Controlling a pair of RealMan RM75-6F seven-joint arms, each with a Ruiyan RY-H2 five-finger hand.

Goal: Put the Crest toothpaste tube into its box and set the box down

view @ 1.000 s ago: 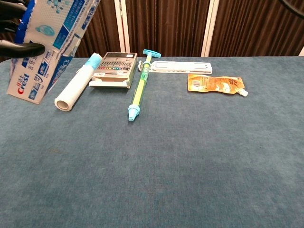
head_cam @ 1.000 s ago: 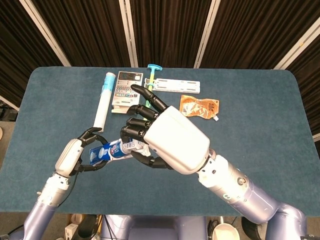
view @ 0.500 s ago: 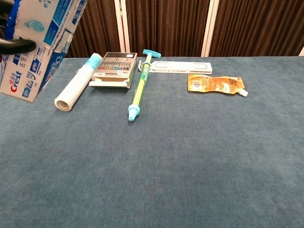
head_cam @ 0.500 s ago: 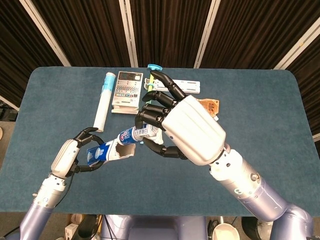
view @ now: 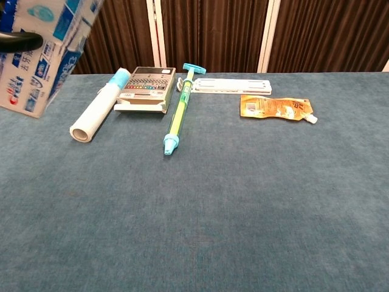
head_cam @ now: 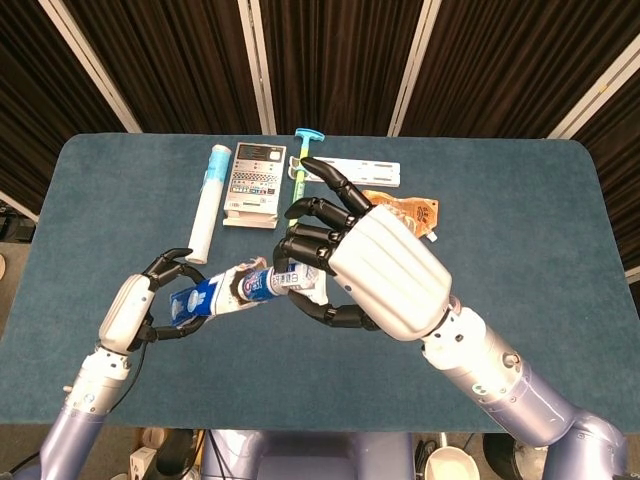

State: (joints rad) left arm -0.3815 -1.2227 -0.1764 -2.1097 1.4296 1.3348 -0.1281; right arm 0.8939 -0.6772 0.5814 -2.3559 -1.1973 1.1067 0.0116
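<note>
My left hand (head_cam: 140, 310) grips the blue and white Crest box (head_cam: 205, 298) above the table's near left part. In the chest view the box (view: 39, 55) fills the top left corner, with one black finger (view: 18, 41) across it. My right hand (head_cam: 375, 268) holds the toothpaste tube (head_cam: 272, 282) in its curled fingers, with one finger pointing away over the table. The tube's left end meets the box's open right end. How far it reaches inside is hidden. The right hand does not show in the chest view.
Along the far side of the blue table (head_cam: 520, 230) lie a white roll with a blue end (view: 97, 112), a calculator-like card pack (view: 146, 85), a green and blue syringe-shaped tool (view: 179, 112), a white strip (view: 231, 85) and an orange pouch (view: 276, 107).
The right hand moved the tube a little to the right, keeping it by the box mouth. The left hand raised the box a little.
</note>
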